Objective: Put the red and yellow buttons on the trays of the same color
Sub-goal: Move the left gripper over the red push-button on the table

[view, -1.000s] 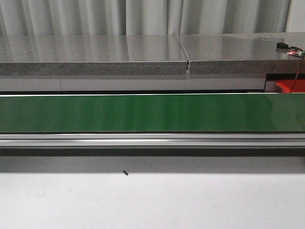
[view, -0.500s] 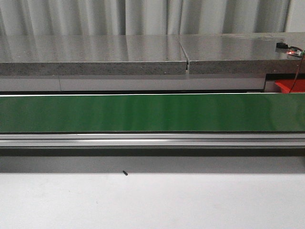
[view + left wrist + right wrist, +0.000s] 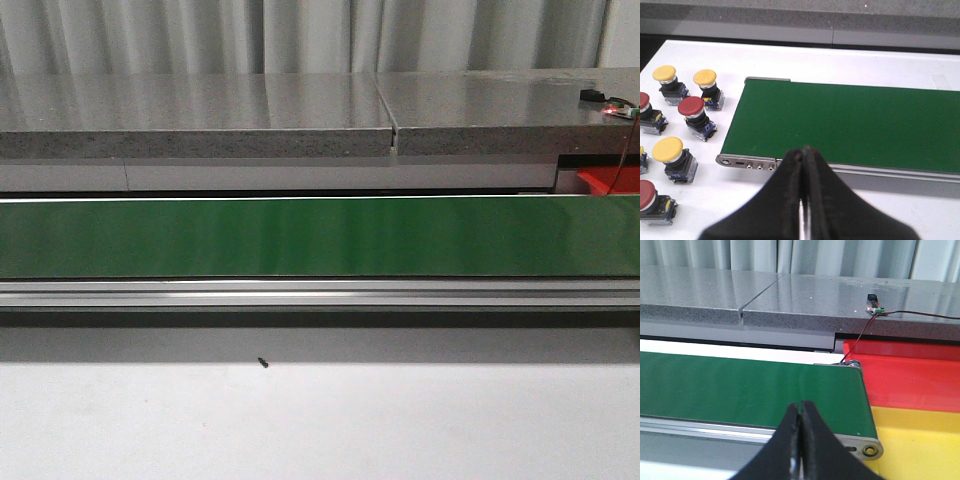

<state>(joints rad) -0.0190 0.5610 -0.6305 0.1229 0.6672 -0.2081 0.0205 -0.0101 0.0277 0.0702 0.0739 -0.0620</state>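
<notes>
Red and yellow buttons (image 3: 691, 107) clustered on white table off belt's (image 3: 320, 237) left end. Left gripper (image 3: 802, 154) closed, empty, near belt. Right gripper (image 3: 801, 408) closed, empty. Red tray (image 3: 910, 377), yellow tray (image 3: 920, 440) at right end.

belt (image 3: 320, 237) green | buttons (image 3: 691, 106) red, yellow (image 3: 667, 149) | trays red (image 3: 910, 377), yellow (image 3: 920, 440) | counter (image 3: 190, 115) speckled grey

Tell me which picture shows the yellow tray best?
The right wrist view: the yellow tray sits plainly past the end of the green belt, next to the red tray. The front view shows only a corner of the red tray at its right edge, no yellow one. The left wrist view shows buttons and the belt, no trays.
</notes>
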